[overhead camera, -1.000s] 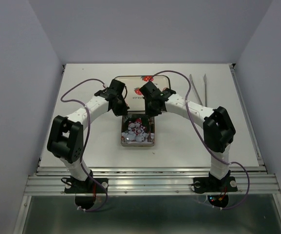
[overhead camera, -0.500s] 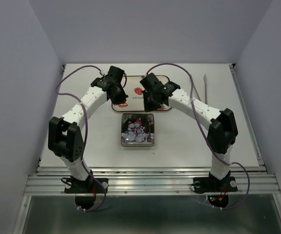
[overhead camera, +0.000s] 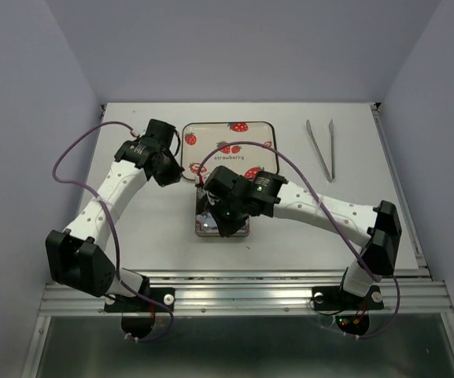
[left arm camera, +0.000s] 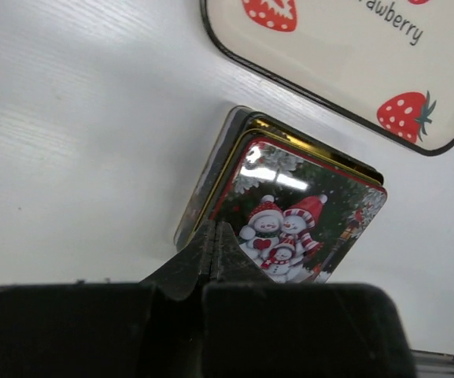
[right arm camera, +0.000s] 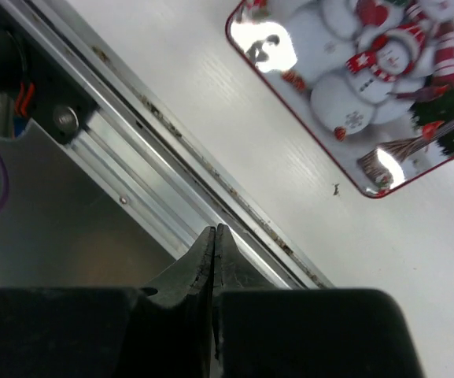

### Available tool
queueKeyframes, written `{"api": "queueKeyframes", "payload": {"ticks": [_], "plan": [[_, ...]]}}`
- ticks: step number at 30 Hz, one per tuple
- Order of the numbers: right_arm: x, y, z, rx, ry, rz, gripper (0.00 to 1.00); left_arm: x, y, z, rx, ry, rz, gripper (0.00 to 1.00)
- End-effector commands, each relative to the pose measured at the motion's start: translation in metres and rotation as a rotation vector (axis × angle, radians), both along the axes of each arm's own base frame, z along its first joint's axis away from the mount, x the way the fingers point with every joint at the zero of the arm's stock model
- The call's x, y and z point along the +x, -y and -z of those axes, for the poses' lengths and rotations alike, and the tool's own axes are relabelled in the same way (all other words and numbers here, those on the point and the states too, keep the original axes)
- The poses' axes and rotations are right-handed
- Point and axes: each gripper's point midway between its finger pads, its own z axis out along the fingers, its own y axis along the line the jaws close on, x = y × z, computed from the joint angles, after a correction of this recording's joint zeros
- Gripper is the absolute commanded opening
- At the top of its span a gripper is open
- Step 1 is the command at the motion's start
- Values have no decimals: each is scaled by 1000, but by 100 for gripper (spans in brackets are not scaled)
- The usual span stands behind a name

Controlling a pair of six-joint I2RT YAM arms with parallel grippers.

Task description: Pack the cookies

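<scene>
Far left, over the white worktop (overhead camera: 164, 236): the left arm (overhead camera: 105, 197), bent up and over. At its end the left fingers (left arm camera: 186, 272), clenched tight tip to tip, with nothing between them. Hanging above the worktop, just left of the strawberry tray (overhead camera: 211, 134).

In the middle: a square tin (left arm camera: 289, 205) with snowmen on its lid. Lid on. Sitting flat on the worktop, just in front of the tray, close but not touching it.

Cookies: not to be seen in any view. Cannot tell where.

Over the tin, seen from the top: the right fingers (right arm camera: 183, 272), also clenched tight, holding nothing, pointing down near the tin's front edge and the metal rail (right arm camera: 156, 157).

Then the right arm (overhead camera: 321, 209), stretched long across the worktop.

Far right, at the back: metal tweezers (overhead camera: 328, 173), lying flat, well apart from the tray.
</scene>
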Motion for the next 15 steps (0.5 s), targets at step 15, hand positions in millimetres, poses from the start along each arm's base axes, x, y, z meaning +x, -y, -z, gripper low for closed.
{"api": "queueKeyframes", "payload": {"ticks": [15], "plan": [[-1,-19,96,-155,129,-120,1,-33,-63,41,41,-45,-142,2]]}}
